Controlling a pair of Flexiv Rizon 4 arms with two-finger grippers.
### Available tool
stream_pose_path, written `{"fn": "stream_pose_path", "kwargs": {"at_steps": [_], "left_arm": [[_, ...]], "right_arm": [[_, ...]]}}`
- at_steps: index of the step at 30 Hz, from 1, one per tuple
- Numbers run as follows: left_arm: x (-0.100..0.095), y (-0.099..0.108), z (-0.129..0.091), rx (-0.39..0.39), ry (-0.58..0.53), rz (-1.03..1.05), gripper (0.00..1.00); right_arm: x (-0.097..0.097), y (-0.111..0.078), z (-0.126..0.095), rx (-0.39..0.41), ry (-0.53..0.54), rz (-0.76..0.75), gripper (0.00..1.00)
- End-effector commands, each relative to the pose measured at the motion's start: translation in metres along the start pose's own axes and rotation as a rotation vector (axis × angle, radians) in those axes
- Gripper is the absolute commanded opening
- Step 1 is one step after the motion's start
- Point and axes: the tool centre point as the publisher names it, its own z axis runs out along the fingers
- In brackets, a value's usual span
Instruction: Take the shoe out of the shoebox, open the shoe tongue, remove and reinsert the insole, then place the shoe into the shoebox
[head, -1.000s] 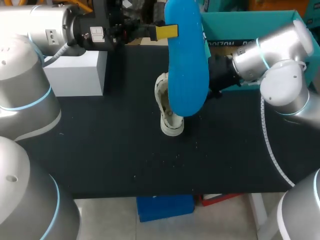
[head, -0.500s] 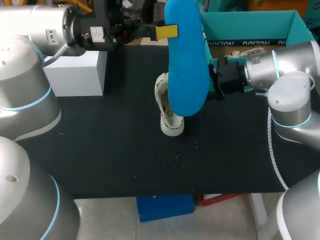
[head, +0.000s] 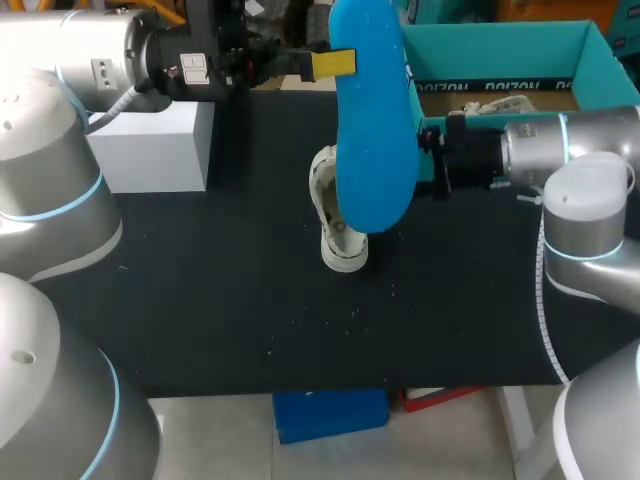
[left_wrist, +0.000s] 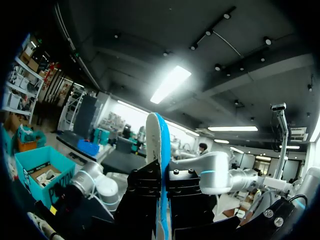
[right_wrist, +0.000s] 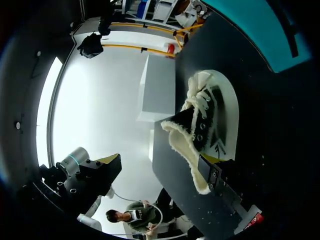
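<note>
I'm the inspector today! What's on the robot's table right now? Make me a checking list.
Surface: black table, a few pale specks.
Job's things: blue insole held up in the air; shoe on the table, outside the shoebox; teal shoebox at the far right, open.
Clutter: white box at the far left.
Grippers: left gripper shut on the insole; right gripper close by the shoe.
Cables: grey cable at the left arm; striped cable along the right arm.
Surroundings: a blue thing and a red thing on the floor by the table; a person in the room.
</note>
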Motion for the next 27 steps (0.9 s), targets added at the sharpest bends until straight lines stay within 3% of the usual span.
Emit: {"fn": "stream_pose_path", "kwargs": {"at_steps": [1,5,7,9,12,27], "left_arm": [[0.0,0.001,0.002,0.0,-0.005,0.0,0.0],[0.0,0.001,0.002,0.0,-0.005,0.0,0.0],[0.001,-0.003,0.004,-0.103,-0.033,0.201,0.0],[0.003,-0.002,0.004,-0.137,-0.033,0.337,0.0],[0.001,0.018,0.002,-0.305,-0.097,0.533,0.0],[0.001,0.018,0.002,-0.305,-0.097,0.533,0.0]], "right_arm": [[0.006,0.001,0.0,-0.001,0.029,-0.009,1.0],[0.007,0.001,-0.001,-0.006,0.046,-0.009,1.0],[0.007,0.001,-0.001,-0.006,0.046,-0.009,1.0],[0.007,0.001,-0.001,-0.006,0.046,-0.009,1.0],[0.007,0.001,-0.001,-0.006,0.046,-0.009,1.0],[0.007,0.001,-0.001,-0.006,0.046,-0.009,1.0]]}}
